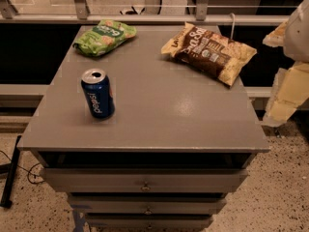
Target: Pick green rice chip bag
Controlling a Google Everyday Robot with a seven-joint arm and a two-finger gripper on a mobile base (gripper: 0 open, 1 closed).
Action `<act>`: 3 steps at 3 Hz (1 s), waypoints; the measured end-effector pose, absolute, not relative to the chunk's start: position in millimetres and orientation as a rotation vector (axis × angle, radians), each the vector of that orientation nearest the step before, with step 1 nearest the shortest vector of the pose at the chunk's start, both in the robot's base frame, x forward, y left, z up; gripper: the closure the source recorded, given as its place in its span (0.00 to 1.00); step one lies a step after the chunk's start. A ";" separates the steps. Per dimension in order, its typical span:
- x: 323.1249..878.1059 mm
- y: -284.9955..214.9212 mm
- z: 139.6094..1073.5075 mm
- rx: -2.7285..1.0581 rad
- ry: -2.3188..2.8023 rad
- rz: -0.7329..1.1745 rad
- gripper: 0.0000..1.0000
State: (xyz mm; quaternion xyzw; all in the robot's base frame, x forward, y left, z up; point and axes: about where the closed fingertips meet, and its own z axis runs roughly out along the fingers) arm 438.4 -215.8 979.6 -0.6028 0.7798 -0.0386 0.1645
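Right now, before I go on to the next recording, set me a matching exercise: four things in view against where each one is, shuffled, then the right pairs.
Things
1. green rice chip bag
2. brown-and-yellow chip bag
3. Pepsi can
4. gripper

Places
A. standing upright on the left of the cabinet top, nearer the camera than both bags
B. out past the top's right edge, touching nothing on it
C. lying at the far left corner
D. lying at the far right

Pairs: 1-C, 2-D, 3-A, 4-B
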 end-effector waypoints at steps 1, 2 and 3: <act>438.4 -215.7 979.6 -1.718 2.222 -0.110 0.00; 443.1 -210.7 984.1 -1.713 2.193 -0.097 0.00; 474.2 -173.0 986.1 -1.719 2.064 -0.034 0.00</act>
